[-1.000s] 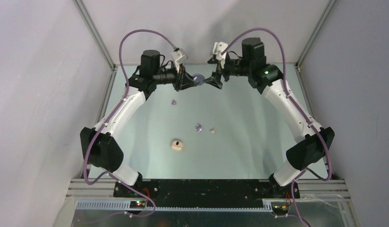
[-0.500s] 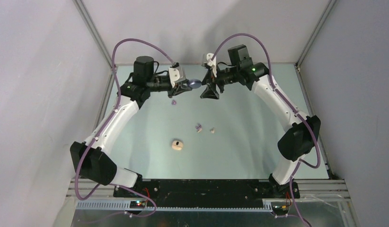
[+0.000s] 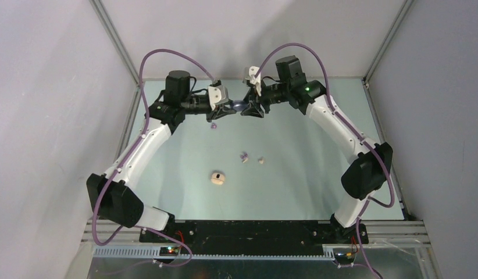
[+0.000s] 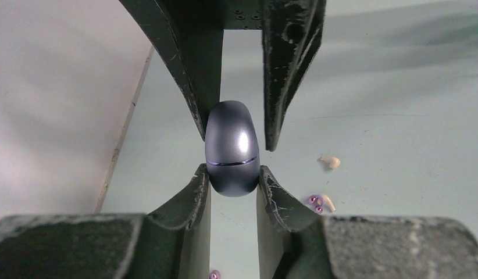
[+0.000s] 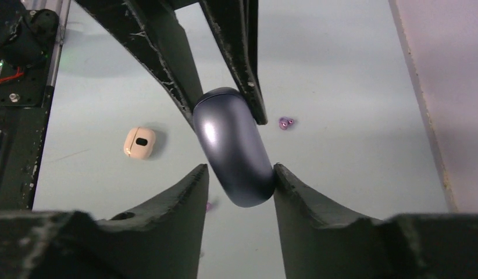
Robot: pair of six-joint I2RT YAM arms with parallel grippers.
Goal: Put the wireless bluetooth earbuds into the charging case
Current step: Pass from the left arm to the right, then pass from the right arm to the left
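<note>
I've got the dark case [image 4: 232, 148] up off the tabletop [image 3: 306, 174], far middle of the workspace, held between both arms. The left gripper [image 4: 232, 177] is narrow and pinched on one end of it, both pads pressed to the shell. The right gripper [image 5: 239, 173] sits about half wide around the other end. Its pads look at or almost at the sides, but I cannot tell if it's truly pinching. The lid seam shows as a thin line round the case, lid shut.

Step, my read: two-handed opening of the case, before any earbud goes in, so the task looks barely started. A purple earbud [image 3: 244, 156] and two cream earbuds [image 3: 261, 160] lie loose mid-tabletop, near each other. A lone purple earbud [image 3: 213, 125] lies below the left wrist, well apart from them. The cream case [image 3: 218, 178] sits nearer the arm bases, on its own.

Next move, I reckon: the right gripper needs a firm hold on the base half only, its side of the seam, then steadies it while the left hinges the lid away. The shell is glossy and rounded, so a slip or pop-out is the risk.

Writing: none readable. No brand on the dark case, and the cream case has a small dark oval mark, no text I can make out
</note>
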